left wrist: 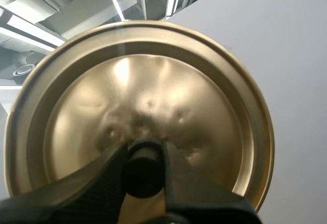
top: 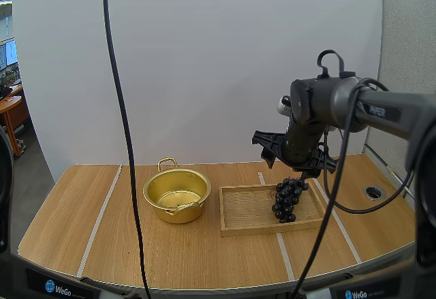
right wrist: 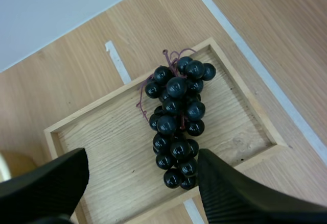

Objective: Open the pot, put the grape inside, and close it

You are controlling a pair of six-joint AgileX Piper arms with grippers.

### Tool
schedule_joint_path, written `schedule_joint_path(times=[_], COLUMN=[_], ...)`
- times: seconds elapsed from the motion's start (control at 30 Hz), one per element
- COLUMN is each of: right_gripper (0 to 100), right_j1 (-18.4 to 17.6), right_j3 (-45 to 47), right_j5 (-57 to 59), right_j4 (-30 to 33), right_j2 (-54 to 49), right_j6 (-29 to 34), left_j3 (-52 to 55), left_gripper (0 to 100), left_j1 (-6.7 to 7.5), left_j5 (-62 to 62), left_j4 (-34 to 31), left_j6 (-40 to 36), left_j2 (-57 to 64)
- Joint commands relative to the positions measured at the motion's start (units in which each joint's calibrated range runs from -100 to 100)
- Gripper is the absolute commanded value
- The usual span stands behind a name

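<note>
The dark bunch of grapes (top: pixel 287 200) lies at the right end of the wooden tray (top: pixel 245 231). My right gripper (top: pixel 300 175) hangs just above it, fingers pointing down. In the right wrist view the grapes (right wrist: pixel 176 119) lie on the tray (right wrist: pixel 102 132) below my open right gripper (right wrist: pixel 143 157), its two fingers apart on either side of the bunch's lower end. The gold pot (top: pixel 177 195) stands uncovered left of the tray. The gold lid (left wrist: pixel 143 91) is seen from its top side, held up in the air with my left gripper (left wrist: pixel 144 170) shut on its black knob (left wrist: pixel 144 175).
White tape lines (top: pixel 102 210) run across the wooden table (top: pixel 68 231). A round grommet hole (top: pixel 374 192) sits at the far right. There is bare tabletop left of the pot and in front of the tray.
</note>
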State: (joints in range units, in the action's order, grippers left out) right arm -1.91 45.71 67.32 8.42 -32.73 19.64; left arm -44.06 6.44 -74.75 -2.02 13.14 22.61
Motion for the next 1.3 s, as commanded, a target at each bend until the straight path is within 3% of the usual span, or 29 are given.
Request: schedule_joint_path(times=[0.0, 0.73, 1.27], right_gripper=[100, 100, 100], right_j1=[0.16, 0.16, 0.31], right_j3=[-3.88, -7.26, -10.37], right_j5=[2.29, 0.31, 2.07], right_j4=[1.69, 8.01, 11.1], right_j2=[5.52, 21.34, 24.66], right_j6=[2.91, 10.57, 14.65], left_j3=[-0.56, -0.56, -0.56], left_gripper=[0, 0, 0], left_j1=[0.19, 0.19, 0.19], left_j5=[2.01, 2.01, 2.01], left_j4=[-0.42, -0.42, -0.42], left_j6=[-0.35, -0.35, -0.35], left_j2=[0.39, 0.39, 0.39])
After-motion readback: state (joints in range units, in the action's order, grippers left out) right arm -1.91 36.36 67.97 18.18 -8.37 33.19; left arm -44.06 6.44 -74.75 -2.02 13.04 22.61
